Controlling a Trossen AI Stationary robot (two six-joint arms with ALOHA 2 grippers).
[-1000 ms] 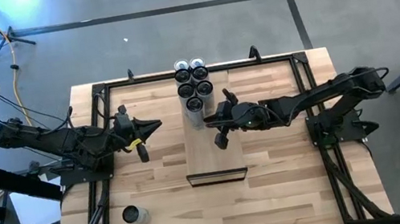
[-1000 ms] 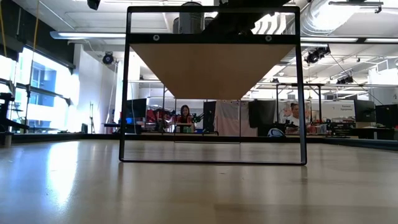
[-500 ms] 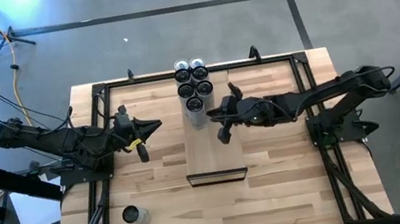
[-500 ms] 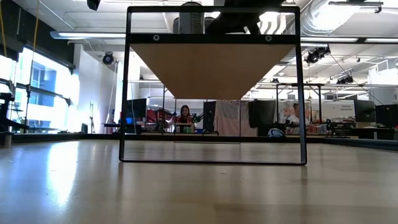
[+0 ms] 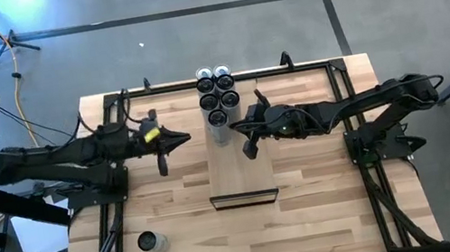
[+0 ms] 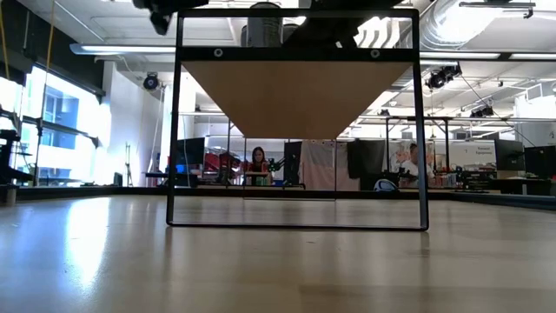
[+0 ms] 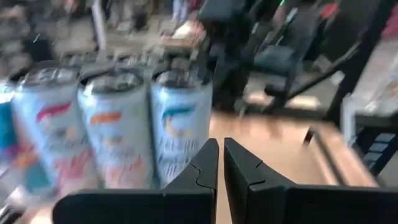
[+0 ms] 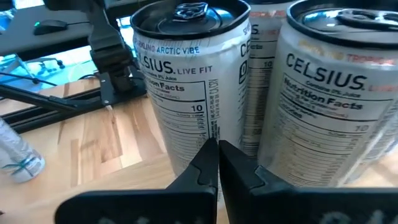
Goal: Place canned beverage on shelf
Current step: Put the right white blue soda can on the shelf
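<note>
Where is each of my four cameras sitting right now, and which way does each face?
High: above the table, looking straight down on the shelf, the cans and both arms.
Low: at tabletop height, looking level under the shelf into the room; arm parts show along the top.
Left wrist: on the left arm, facing the cans past the left gripper, shut.
Right wrist: on the right arm, close to the cans, right gripper shut.
Shared: the cans appear in all four.

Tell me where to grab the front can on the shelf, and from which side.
Grip the front can around its round side wall at mid-height. It stands upright with cans packed behind, so come level from the right gripper's side, where it is bare.
</note>
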